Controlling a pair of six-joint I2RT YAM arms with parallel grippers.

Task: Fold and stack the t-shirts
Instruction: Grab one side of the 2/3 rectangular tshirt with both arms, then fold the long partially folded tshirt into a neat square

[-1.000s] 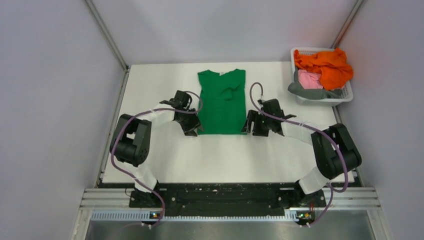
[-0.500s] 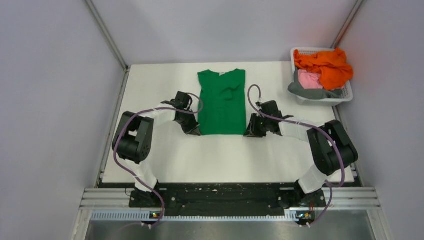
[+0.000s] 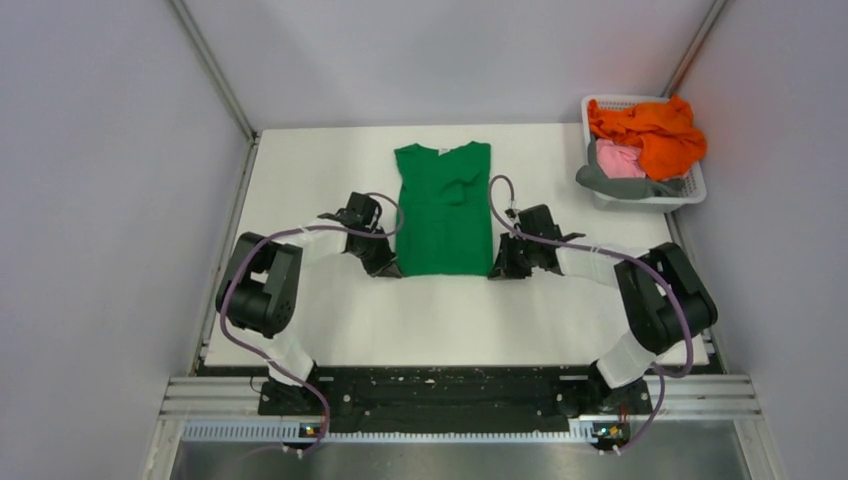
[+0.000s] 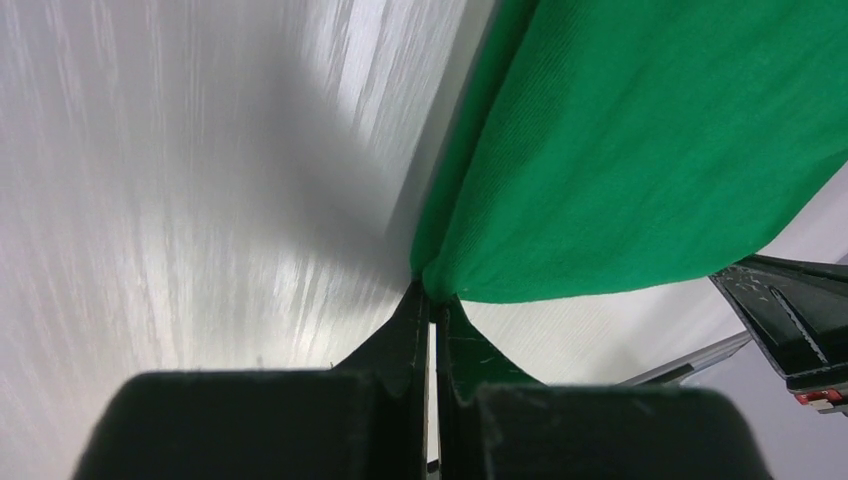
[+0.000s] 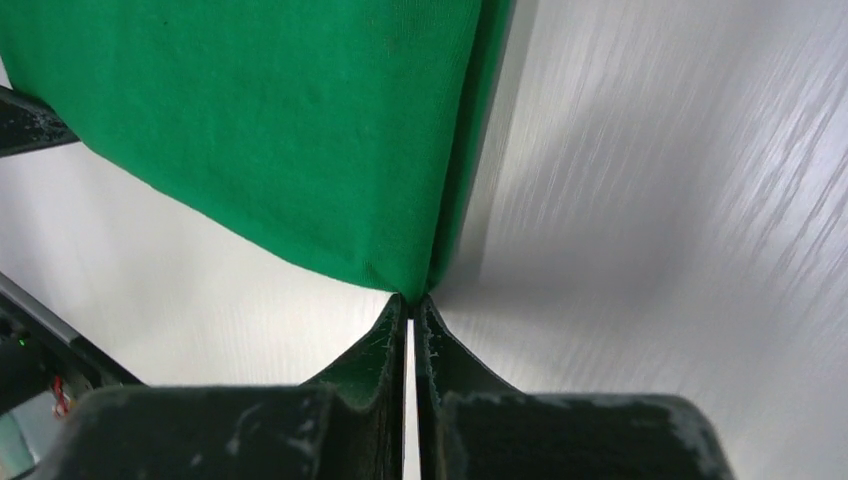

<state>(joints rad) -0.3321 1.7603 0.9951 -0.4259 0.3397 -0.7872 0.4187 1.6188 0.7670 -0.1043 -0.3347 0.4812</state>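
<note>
Fold of green t-shirt [image 3: 443, 210] in hand. Left claw [image 3: 388, 265], right claw [image 3: 497, 268] each clamp hem corner (jaws nearly closed). Next, likely: lift together, carry hem toward desk [image 3: 300, 170] far edge.

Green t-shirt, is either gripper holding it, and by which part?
Yes. The left gripper pinches the green t-shirt at its near left hem corner; the right gripper pinches the near right hem corner.

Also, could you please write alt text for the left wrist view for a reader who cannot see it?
The left gripper, shut, pinches a hem corner of the bright green cloth t-shirt, whose fabric spreads away toward the upper right. The white table surface fills the left of the view.
</note>
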